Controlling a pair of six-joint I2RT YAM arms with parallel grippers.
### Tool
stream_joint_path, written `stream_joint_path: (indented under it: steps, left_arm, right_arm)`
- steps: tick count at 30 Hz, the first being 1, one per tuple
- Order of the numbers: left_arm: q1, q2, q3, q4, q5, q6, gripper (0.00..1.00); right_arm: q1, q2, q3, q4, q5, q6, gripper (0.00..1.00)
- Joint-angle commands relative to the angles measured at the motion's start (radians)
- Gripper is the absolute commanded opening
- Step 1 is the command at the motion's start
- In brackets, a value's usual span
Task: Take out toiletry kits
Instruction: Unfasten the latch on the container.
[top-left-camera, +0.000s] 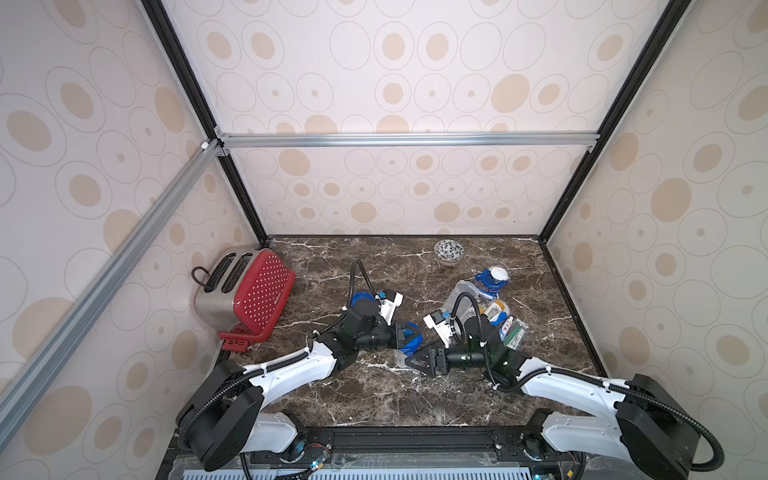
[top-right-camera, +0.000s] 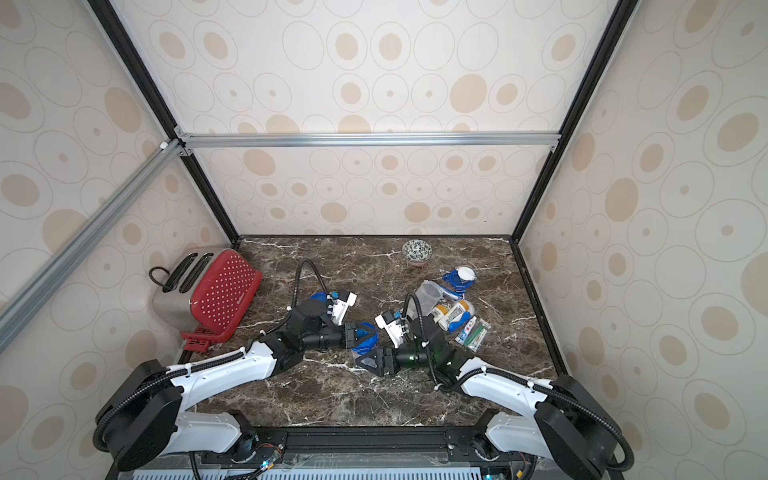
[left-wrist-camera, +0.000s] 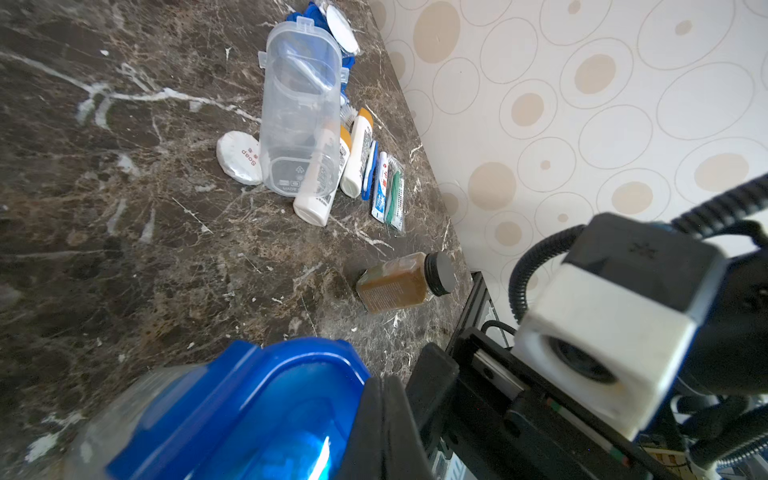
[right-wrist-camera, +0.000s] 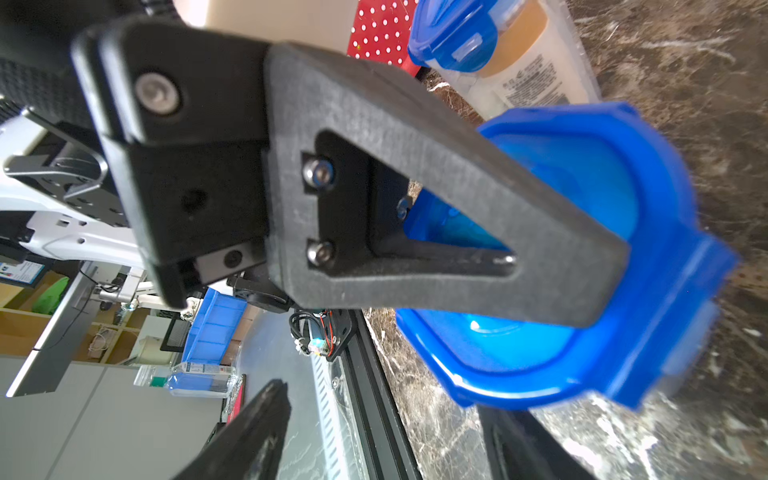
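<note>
Right wrist view: left gripper (right-wrist-camera: 598, 286) clamps the blue lid (right-wrist-camera: 582, 174) of a jar (left-wrist-camera: 95, 428), contents too blurred to tell; right gripper (right-wrist-camera: 382, 403) gapes empty. One toiletry kit (left-wrist-camera: 365, 174) lies loose on the table (left-wrist-camera: 124, 270), apart from both. Its bottles (left-wrist-camera: 318, 187) look light, stiff and slippery, so each is probably best pinched mid-body.

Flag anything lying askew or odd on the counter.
The small brown jar stands upright near the edge of the counter, apart from the rest. An empty clear jar lies tipped over, lidless, beside the loose toiletry kits. Nothing looks spilled or broken.
</note>
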Motion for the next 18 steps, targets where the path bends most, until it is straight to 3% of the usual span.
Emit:
stream_joint_path:
  steps: [1, 18]
  left_arm:
    - [0.005, 0.023, -0.048, -0.1, -0.022, -0.01, 0.0]
    - [0.004, 0.046, -0.09, -0.046, -0.019, -0.03, 0.0]
  right_arm:
    - [0.007, 0.005, 0.0, 0.134, -0.025, 0.01, 0.75]
    - [0.009, 0.06, -0.066, 0.392, -0.099, -0.082, 0.78]
